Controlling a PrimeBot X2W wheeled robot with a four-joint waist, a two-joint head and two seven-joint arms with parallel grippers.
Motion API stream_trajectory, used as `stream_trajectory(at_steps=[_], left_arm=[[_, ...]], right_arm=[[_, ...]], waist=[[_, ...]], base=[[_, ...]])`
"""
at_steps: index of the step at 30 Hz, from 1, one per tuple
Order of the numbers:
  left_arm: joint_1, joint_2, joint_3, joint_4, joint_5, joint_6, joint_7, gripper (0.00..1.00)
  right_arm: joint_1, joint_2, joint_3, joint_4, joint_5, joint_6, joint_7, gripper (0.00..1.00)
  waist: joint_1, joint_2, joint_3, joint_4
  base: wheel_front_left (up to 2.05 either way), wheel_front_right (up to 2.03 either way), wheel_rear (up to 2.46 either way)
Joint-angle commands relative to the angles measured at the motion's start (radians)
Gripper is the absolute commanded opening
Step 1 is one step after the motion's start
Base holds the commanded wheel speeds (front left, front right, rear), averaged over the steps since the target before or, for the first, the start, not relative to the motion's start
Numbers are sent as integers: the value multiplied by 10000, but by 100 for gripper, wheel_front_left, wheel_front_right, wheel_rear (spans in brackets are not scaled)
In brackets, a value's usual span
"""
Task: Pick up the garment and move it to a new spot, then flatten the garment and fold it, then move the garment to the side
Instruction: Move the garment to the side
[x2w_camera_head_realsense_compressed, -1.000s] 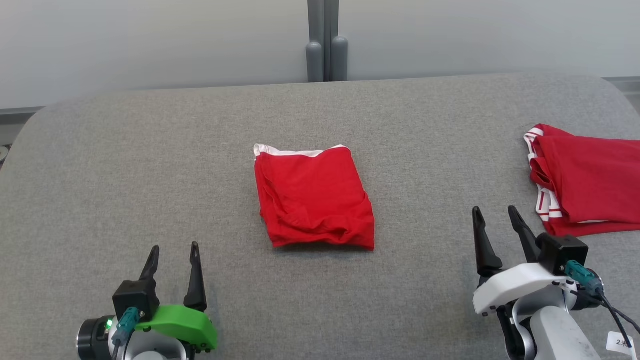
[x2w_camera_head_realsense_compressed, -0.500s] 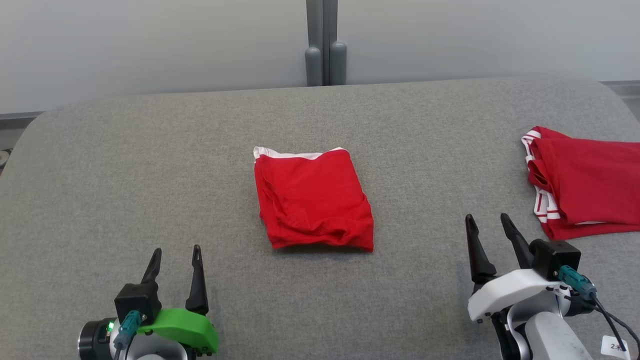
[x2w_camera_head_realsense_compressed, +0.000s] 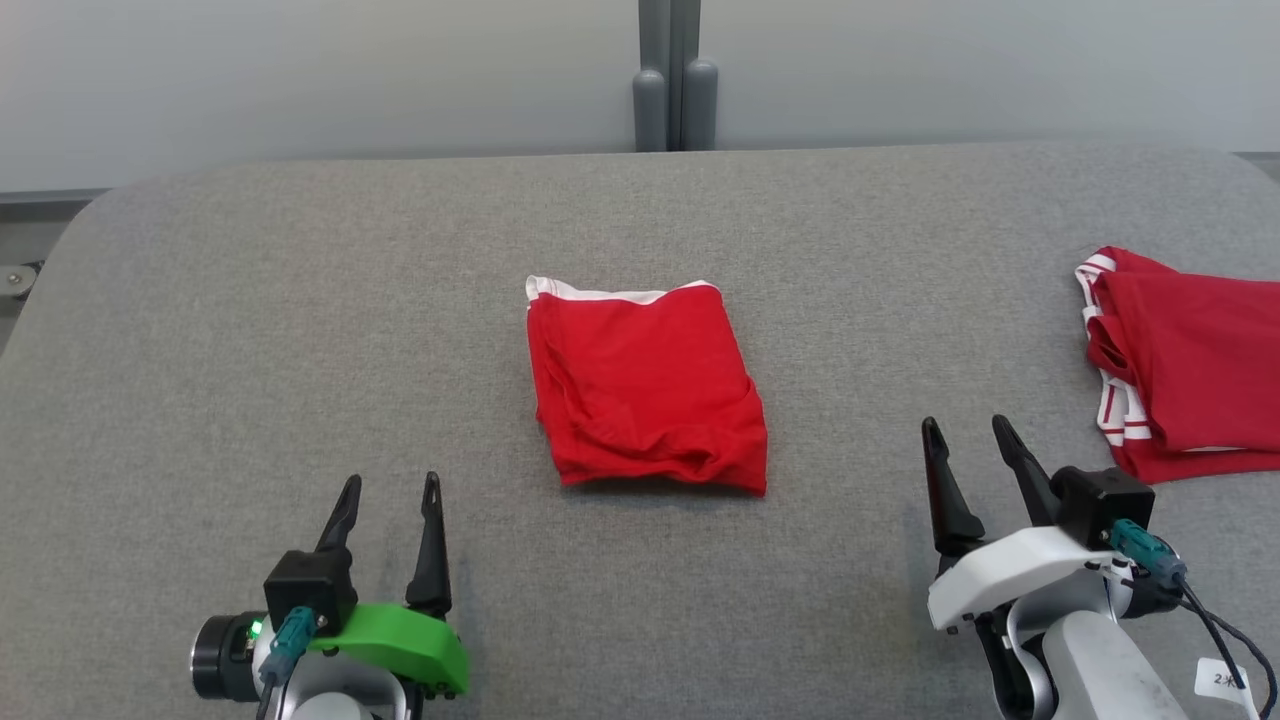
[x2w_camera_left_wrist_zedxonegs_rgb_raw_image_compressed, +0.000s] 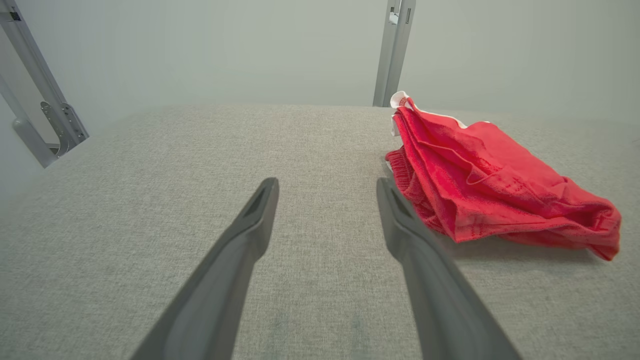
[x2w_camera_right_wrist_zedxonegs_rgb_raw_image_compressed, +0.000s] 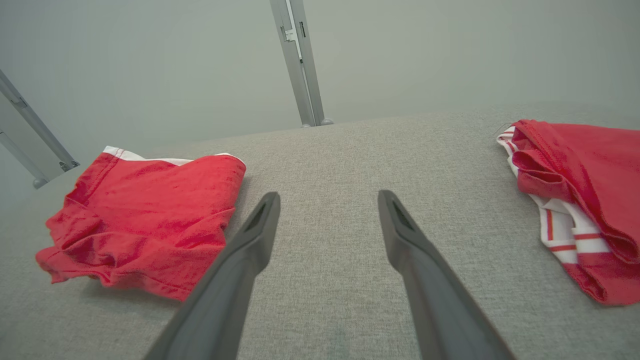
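Observation:
A red garment (x2w_camera_head_realsense_compressed: 645, 385) with a white band along its far edge lies folded in the middle of the grey table (x2w_camera_head_realsense_compressed: 300, 300); its near edge is rumpled. It also appears at the right in the left wrist view (x2w_camera_left_wrist_zedxonegs_rgb_raw_image_compressed: 480, 180) and at the left in the right wrist view (x2w_camera_right_wrist_zedxonegs_rgb_raw_image_compressed: 145, 220). My left gripper (x2w_camera_head_realsense_compressed: 390, 490) is open near the front left, well short of the garment. My right gripper (x2w_camera_head_realsense_compressed: 965, 430) is open at the front right, between the garment and a second pile. Nothing lies between either pair of fingers.
A second red garment (x2w_camera_head_realsense_compressed: 1190, 370) with red-and-white striped trim lies at the table's right edge, close beside my right gripper, and shows too in the right wrist view (x2w_camera_right_wrist_zedxonegs_rgb_raw_image_compressed: 580, 195). A grey post (x2w_camera_head_realsense_compressed: 675, 80) stands behind the table's far edge.
The head camera has shifted, so the whole picture slid slightly right. My right gripper has barely moved. Both garments lie as before.

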Motion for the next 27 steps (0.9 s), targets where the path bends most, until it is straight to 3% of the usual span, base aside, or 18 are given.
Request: stream_trajectory(at_steps=[1, 9, 17, 27], left_arm=[[-234, 32, -137, -80, -61, 71, 9, 100], [-570, 32, -946, -331, -334, 211, 10, 100], [-835, 28, -1512, -471, -543, 370, 9, 100], [-983, 28, -1932, -553, -861, 509, 9, 100]], right_arm=[[-192, -12, 53, 17, -47, -5, -23, 100], [-1069, -21, 400, 538, 78, -5, -21, 100], [-2427, -77, 1017, 1854, 1044, -5, 296, 100], [-3404, -194, 698, 3901, 1872, -5, 498, 100]], waist=[[0, 0, 292, 296], [0, 0, 1008, 1318], [0, 0, 1534, 2358], [0, 0, 1884, 3123]], base=[[0, 0, 0], [0, 0, 0], [0, 0, 0], [0, 0, 0]])
